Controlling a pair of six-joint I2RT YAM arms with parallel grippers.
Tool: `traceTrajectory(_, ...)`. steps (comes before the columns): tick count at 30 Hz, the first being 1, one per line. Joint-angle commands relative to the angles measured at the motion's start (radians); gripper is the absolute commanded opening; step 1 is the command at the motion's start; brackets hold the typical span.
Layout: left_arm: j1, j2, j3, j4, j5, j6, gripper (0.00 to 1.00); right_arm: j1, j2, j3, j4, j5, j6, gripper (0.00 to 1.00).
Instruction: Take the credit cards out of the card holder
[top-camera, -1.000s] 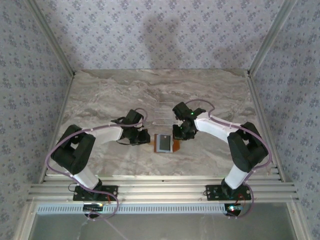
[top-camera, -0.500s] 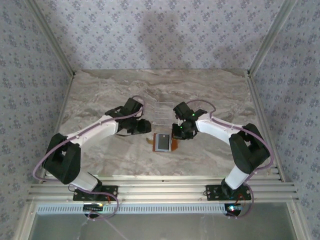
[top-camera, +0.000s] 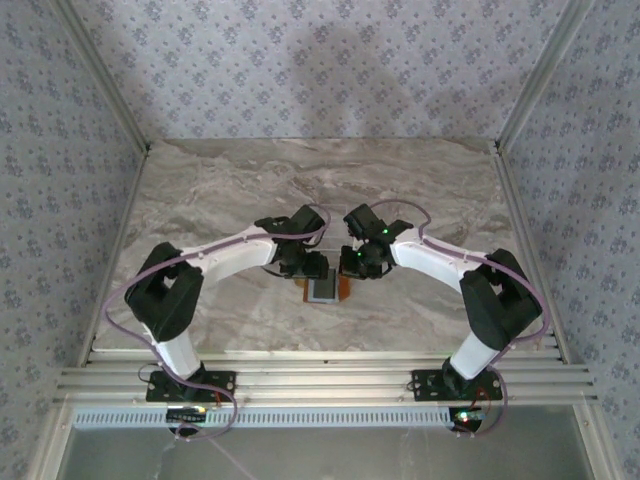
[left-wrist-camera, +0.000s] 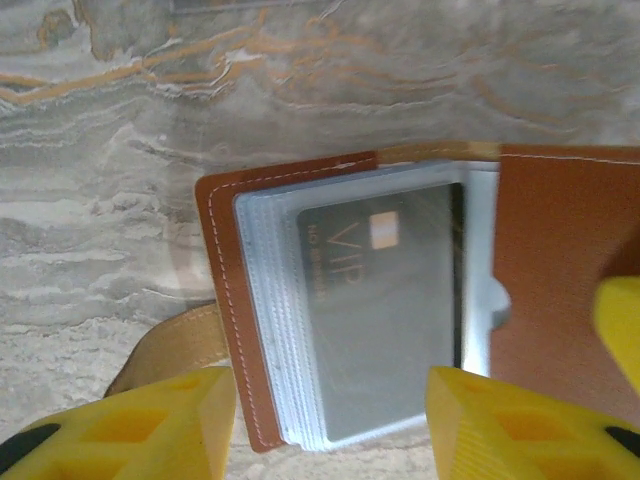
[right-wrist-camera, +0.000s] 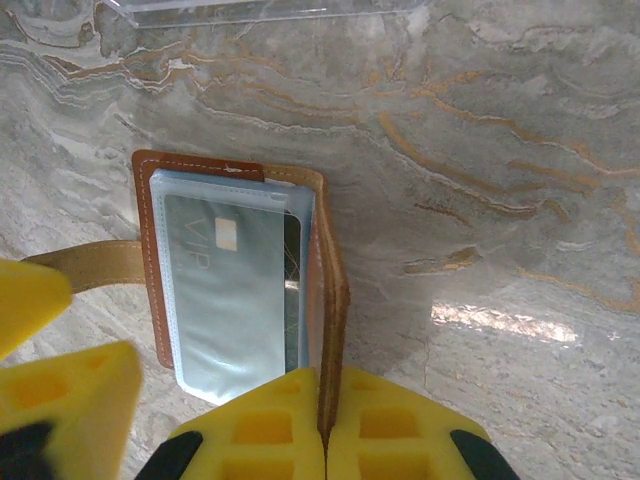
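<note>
The card holder (top-camera: 325, 290) lies open on the marble table, an orange-brown leather wallet (left-wrist-camera: 225, 300) with a stack of clear sleeves. A dark grey VIP credit card (left-wrist-camera: 385, 300) sits in the top sleeve, also seen in the right wrist view (right-wrist-camera: 235, 290). My left gripper (left-wrist-camera: 330, 430) is open, its yellow fingers (left-wrist-camera: 130, 430) straddling the near end of the sleeve stack. My right gripper (right-wrist-camera: 322, 435) is shut on the wallet's right flap (right-wrist-camera: 335, 290), holding it upright on edge. Seen from above, the left gripper (top-camera: 308, 265) and right gripper (top-camera: 356, 264) flank the wallet.
A clear plastic tray (top-camera: 322, 225) lies just beyond the wallet; its edge crosses the top of the right wrist view (right-wrist-camera: 260, 10). A leather strap (right-wrist-camera: 95, 265) sticks out from the wallet's left side. Patterned walls enclose the table.
My left arm has swung right and stretched out, bringing its open gripper from the wallet's left side to directly over it. The right gripper has stayed on the flap.
</note>
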Motion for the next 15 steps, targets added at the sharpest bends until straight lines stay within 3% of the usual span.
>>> traceTrajectory(1,-0.005,0.029,0.007,-0.013,-0.035,0.002,0.54,0.008,-0.019,0.011,0.005,-0.014,0.016,0.0)
traceTrajectory(12,0.003,0.106,-0.031,0.016,-0.037,0.0,0.46,0.009,-0.015,-0.006,0.015,-0.02,0.003,0.0)
traceTrajectory(15,0.014,0.108,-0.048,0.015,-0.026,-0.004,0.43,0.0,-0.01,-0.012,0.002,-0.006,-0.018,0.05)
